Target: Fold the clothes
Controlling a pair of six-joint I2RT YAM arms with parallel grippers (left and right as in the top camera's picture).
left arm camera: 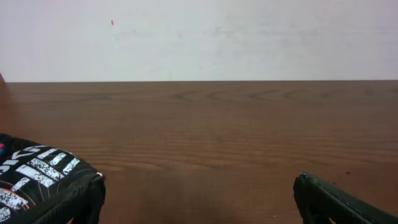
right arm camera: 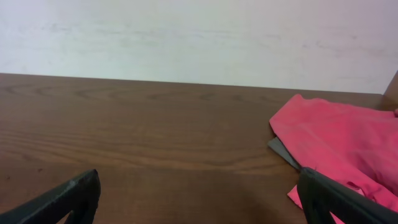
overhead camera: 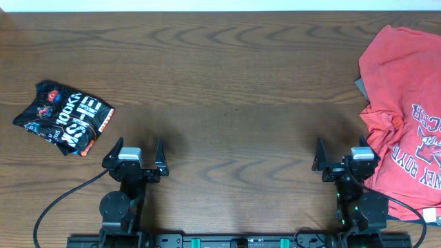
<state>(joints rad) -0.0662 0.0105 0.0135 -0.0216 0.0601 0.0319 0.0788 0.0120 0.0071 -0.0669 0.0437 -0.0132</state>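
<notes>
The clothes lie in two places. A coral-red T-shirt (overhead camera: 400, 103) with navy-and-white chest lettering is spread, rumpled, at the table's right edge. It also shows in the right wrist view as the red T-shirt (right arm camera: 336, 134). A grey edge of cloth (right arm camera: 283, 152) pokes out from under it. A crumpled black printed garment (overhead camera: 63, 117) lies at the far left, and my left wrist view catches the black garment (left arm camera: 37, 171). My left gripper (overhead camera: 139, 148) (left arm camera: 199, 186) stands open over bare wood, right of that garment. My right gripper (overhead camera: 342, 148) (right arm camera: 200, 180) is open, its right finger beside the red shirt's edge.
The brown wooden table (overhead camera: 234, 76) runs between the two garments. A white wall (left arm camera: 199, 37) rises behind its far edge. A black cable (overhead camera: 62, 200) loops at the front left beside the left arm's base.
</notes>
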